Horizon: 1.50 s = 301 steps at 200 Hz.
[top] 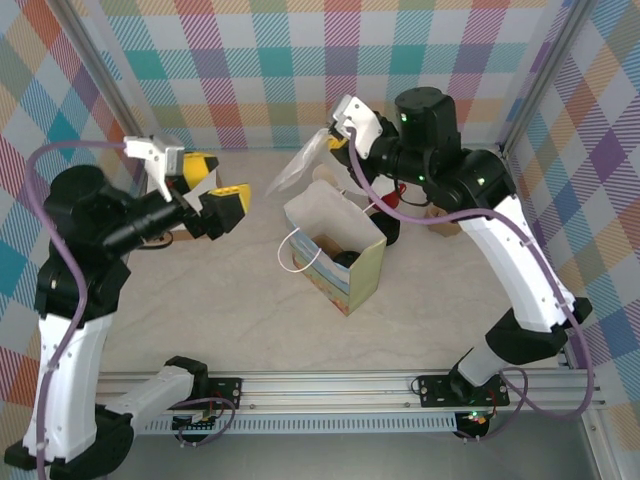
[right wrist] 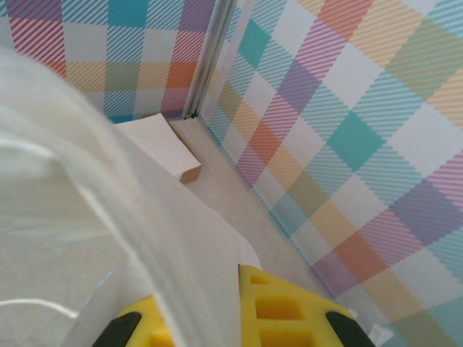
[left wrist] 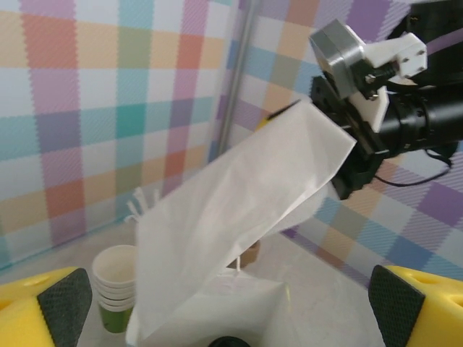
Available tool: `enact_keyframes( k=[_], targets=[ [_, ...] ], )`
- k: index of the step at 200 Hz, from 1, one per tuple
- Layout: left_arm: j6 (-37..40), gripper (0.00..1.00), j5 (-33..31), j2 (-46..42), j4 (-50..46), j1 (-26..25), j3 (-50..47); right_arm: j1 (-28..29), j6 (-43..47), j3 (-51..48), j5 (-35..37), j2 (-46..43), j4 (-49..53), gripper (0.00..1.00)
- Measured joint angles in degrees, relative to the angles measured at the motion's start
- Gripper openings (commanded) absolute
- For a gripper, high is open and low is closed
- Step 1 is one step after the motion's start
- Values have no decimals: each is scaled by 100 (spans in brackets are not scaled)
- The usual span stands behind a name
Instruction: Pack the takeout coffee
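The paper bag (top: 350,275) stands open mid-table, and its white inside (left wrist: 246,300) fills the bottom of the left wrist view. Down in it sits the black lid of the takeout coffee (top: 347,259) (left wrist: 229,341); the cup body is hidden. My right gripper (top: 337,138) (right wrist: 226,329) is raised behind the bag and shut on a thin white paper sheet (top: 298,162) (left wrist: 231,217) (right wrist: 108,217), which hangs out over the bag's far side. My left gripper (top: 214,184) (left wrist: 231,307) is open, left of the bag and apart from it, with nothing between its fingers.
A stack of cream and green paper cups (left wrist: 116,285) and white stirrers (left wrist: 141,206) stand behind the bag by the back wall. A flat brown-edged box (right wrist: 163,144) lies near the back left corner. Checked walls close in the back and both sides.
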<state>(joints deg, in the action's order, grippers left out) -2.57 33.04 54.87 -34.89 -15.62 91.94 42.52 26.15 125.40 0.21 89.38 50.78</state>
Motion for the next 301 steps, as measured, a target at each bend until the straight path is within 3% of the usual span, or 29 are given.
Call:
enact_keyframes(
  k=[84,130,172,227,301],
  targets=[
    [-216,100,-726,-166,81,-2,-793,-7,-1134,-1082,116,-479,656,0],
    [-238,100,-769,-146,76,-2,-815,-179,-1681,-1405,136,-140,804,0],
    [-240,100,-769,-125,74,-2,-820,-289,-2070,-1399,599,212,1123,0],
    [-258,100,-769,-44,76,0,-855,-254,-1799,-1375,669,310,1453,0],
    [-256,100,-767,68,76,-2,-896,337,-1130,-1314,828,870,1661,0]
  ],
)
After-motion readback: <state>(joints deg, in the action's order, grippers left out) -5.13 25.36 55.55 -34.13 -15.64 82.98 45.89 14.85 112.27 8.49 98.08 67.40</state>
